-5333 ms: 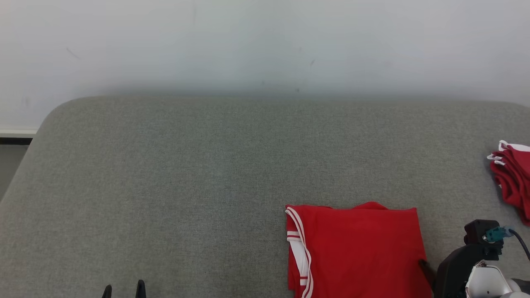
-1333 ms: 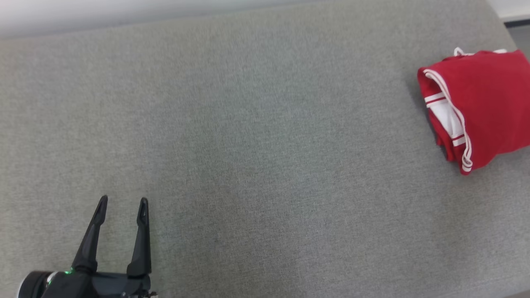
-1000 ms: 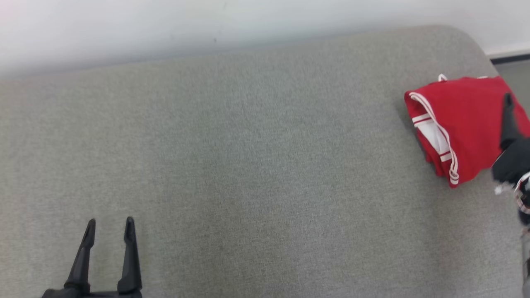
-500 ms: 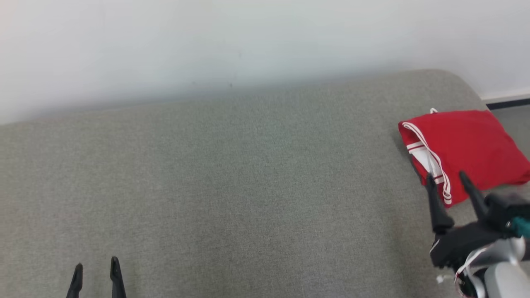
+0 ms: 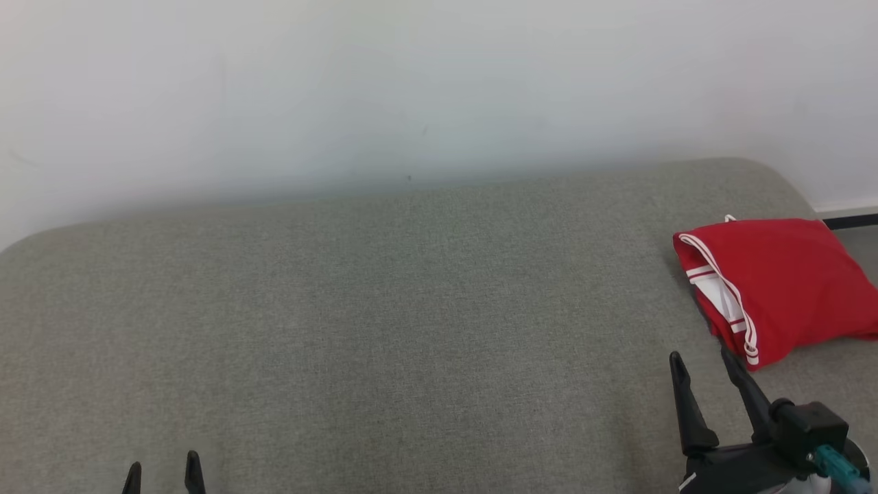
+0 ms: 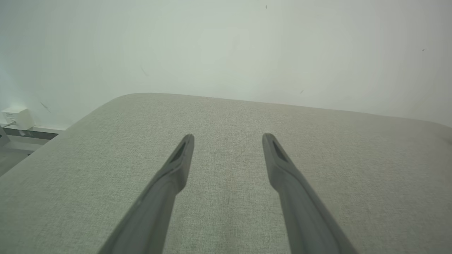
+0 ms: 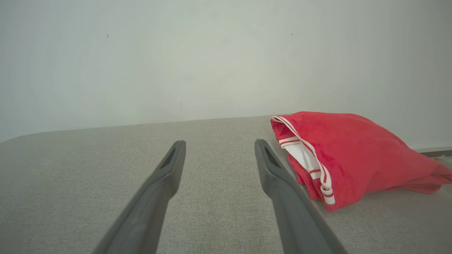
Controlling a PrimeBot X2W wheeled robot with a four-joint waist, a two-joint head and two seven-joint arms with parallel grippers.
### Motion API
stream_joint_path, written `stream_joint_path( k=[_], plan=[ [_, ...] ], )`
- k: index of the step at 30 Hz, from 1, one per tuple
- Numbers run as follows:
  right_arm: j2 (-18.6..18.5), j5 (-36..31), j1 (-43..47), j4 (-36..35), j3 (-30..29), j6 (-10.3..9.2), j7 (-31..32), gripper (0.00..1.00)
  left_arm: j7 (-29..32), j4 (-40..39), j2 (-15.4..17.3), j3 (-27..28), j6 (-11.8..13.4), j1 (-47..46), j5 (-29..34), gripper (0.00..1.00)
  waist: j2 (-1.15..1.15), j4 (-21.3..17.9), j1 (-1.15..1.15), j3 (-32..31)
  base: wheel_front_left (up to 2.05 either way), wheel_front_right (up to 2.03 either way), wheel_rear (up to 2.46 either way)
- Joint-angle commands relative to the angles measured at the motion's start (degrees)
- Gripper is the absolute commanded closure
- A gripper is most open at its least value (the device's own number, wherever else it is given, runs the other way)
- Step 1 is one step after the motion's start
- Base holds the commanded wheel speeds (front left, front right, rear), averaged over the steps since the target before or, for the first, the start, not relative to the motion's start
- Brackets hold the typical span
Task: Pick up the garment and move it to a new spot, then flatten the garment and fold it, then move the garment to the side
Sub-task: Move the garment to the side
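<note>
A pale bare wall [image 5: 411, 82] backs a broad grey woven-fabric cushion [image 5: 384, 309]. At its right end, close to the edge, lies the folded red garment with white striped trim [image 5: 782, 285]. The risk as I judge it: the bundle sits so near that edge that a stray brush from the right gripper [image 5: 701, 355] could slide it off, or spring the fold open. That gripper hovers just beside the garment's near corner, fingers spread wide, holding nothing. The left gripper [image 5: 162, 463] is low at the near left, well apart from the garment, and likewise wide and empty.
</note>
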Motion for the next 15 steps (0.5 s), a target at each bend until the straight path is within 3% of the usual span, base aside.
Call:
stream_joint_path(
  k=[1,15],
  plan=[
    [0.4,0.3,0.8,0.0,0.1,-0.17,-0.6,0.00,-0.2,0.2,-0.1,0.2,0.0,0.9,-0.1,0.00,0.00,0.6,0.01,-0.6,0.00,0.00,0.00],
    [3.6,-2.2,6.1,3.2,-2.6,-0.17,-3.9,0.00,-0.2,2.9,-0.1,-0.4,-0.4,2.3,0.5,0.00,0.00,2.1,0.01,-3.2,0.00,0.00,0.00]
  ],
)
